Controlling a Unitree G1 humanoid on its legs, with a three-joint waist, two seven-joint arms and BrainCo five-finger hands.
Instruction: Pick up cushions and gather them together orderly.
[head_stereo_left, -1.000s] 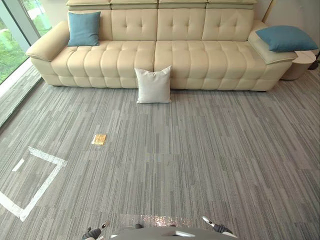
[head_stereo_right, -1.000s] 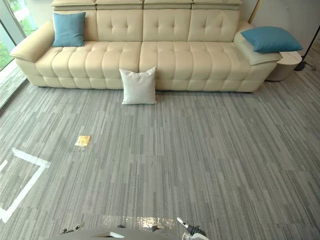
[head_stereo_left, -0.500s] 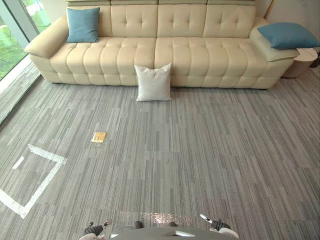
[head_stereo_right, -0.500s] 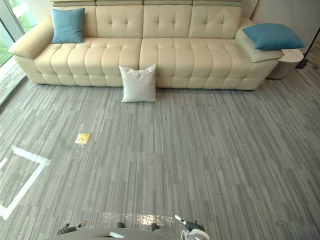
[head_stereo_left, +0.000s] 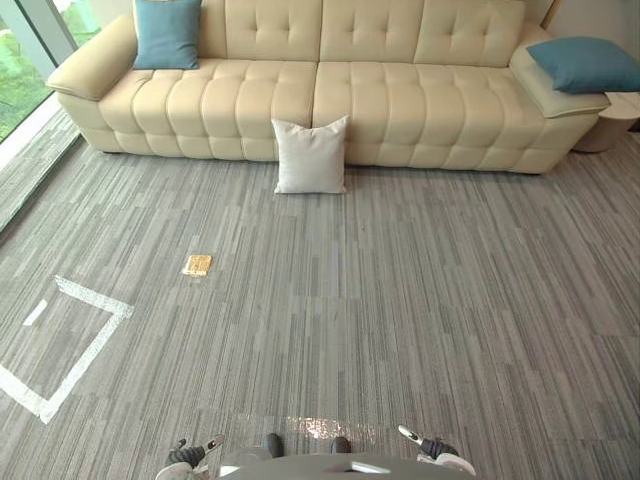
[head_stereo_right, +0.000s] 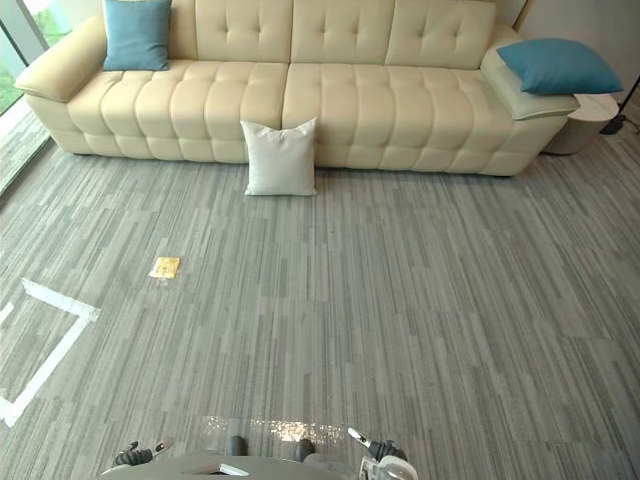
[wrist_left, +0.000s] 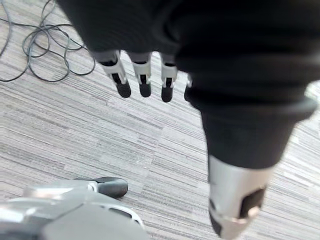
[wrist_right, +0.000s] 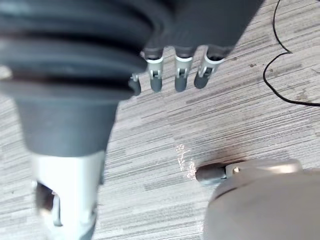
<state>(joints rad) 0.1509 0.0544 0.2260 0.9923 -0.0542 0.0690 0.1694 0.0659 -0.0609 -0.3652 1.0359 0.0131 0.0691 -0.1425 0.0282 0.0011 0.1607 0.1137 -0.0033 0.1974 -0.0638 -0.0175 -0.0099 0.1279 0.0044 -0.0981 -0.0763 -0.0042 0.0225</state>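
Approach stage: left hand (wrist_left: 142, 82) and right hand (wrist_right: 176, 75) hang released, empty. Next, walk to the white cushion (head_stereo_left: 310, 156) against the far sofa (head_stereo_left: 400, 110) and grasp it.

Left teal cushion (head_stereo_left: 167, 32) cut by top edge, yellow floor item (head_stereo_left: 197, 264) too small to identify

Head eyes share sofa (head_stereo_left: 400, 110); wrists face carpet (wrist_left: 60, 125) close

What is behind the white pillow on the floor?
The cream sofa stands right behind the white pillow. The pillow hides that bit of the sofa's front.
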